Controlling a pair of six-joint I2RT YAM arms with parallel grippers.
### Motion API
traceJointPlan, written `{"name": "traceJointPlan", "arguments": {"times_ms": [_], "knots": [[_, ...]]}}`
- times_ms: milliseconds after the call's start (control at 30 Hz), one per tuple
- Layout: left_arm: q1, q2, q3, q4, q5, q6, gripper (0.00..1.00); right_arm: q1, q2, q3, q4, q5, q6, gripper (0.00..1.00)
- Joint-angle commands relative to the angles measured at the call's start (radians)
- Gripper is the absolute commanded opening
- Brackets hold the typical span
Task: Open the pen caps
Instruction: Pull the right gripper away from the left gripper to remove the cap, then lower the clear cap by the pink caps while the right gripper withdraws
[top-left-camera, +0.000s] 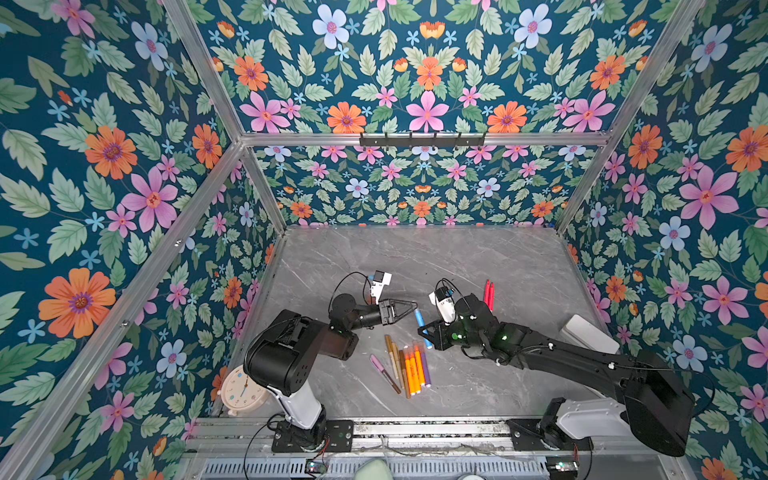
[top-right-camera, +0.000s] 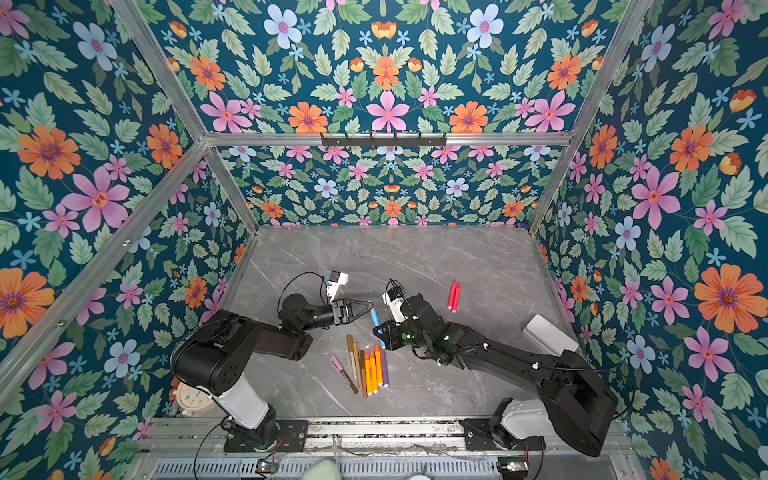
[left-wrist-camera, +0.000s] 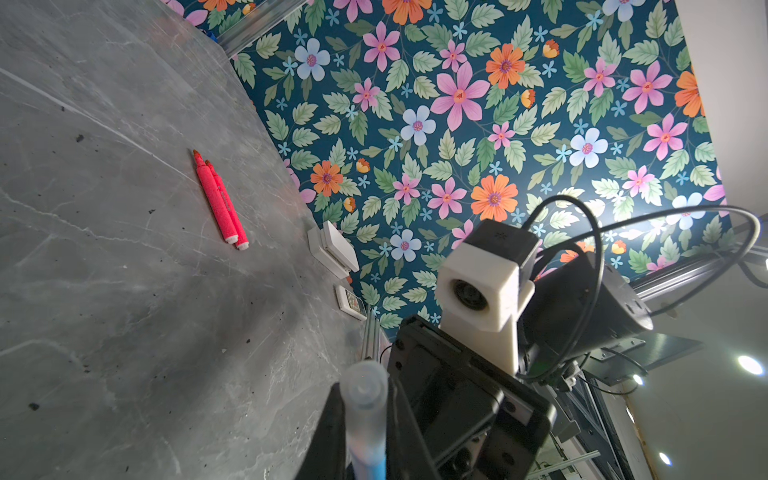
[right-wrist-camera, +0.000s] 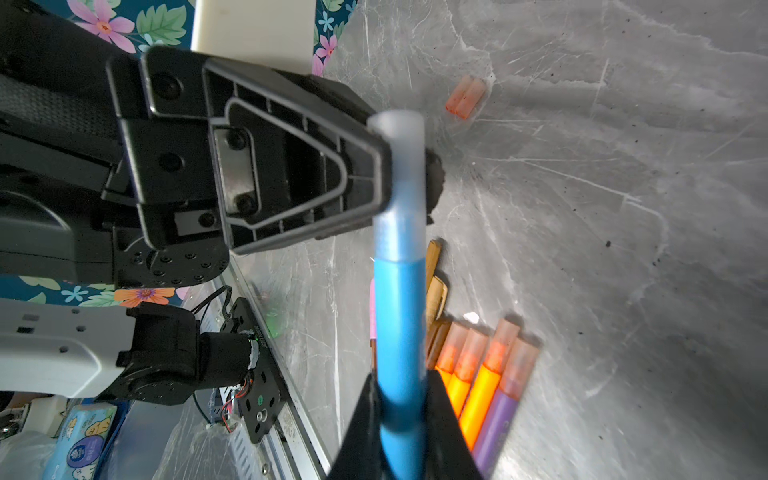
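Observation:
A blue pen (top-left-camera: 420, 322) (top-right-camera: 375, 321) hangs above the table between my two grippers. My left gripper (top-left-camera: 414, 307) (left-wrist-camera: 365, 436) is shut on its frosted pen cap (left-wrist-camera: 365, 390) (right-wrist-camera: 401, 166). My right gripper (top-left-camera: 425, 336) (right-wrist-camera: 401, 428) is shut on the blue barrel (right-wrist-camera: 401, 324). The cap still sits on the barrel. Several capped pens (top-left-camera: 409, 365) (top-right-camera: 368, 368) in gold, brown, orange, purple and pink lie side by side below the grippers. Two red pens (top-left-camera: 489, 293) (left-wrist-camera: 220, 203) lie bare-tipped at the far right. Two loose red caps (right-wrist-camera: 465, 97) lie on the table.
A white box (top-left-camera: 588, 332) (left-wrist-camera: 332, 249) rests against the right wall. A small cream clock (top-left-camera: 239, 390) stands at the near left corner. Flowered walls close in the grey marble table (top-left-camera: 415, 257) on three sides, and a metal rail (top-left-camera: 415, 428) runs along the front.

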Motion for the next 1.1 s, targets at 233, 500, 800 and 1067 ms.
{"name": "traceJointPlan", "arguments": {"times_ms": [233,500,800,1067], "knots": [[0.005,0.030,0.031,0.168,-0.226,-0.014,0.00,0.037,0.127,0.025,-0.187,-0.085,0.053,0.00],[0.006,-0.020,0.106,0.023,-0.249,0.016,0.00,0.047,0.145,-0.013,-0.142,-0.085,0.067,0.00],[0.008,-0.102,0.246,-0.332,-0.316,0.203,0.00,0.047,0.072,-0.064,-0.157,-0.050,0.058,0.00],[0.009,-0.149,0.342,-0.740,-0.425,0.392,0.00,0.024,-0.073,-0.091,-0.252,0.030,0.045,0.00]]}}
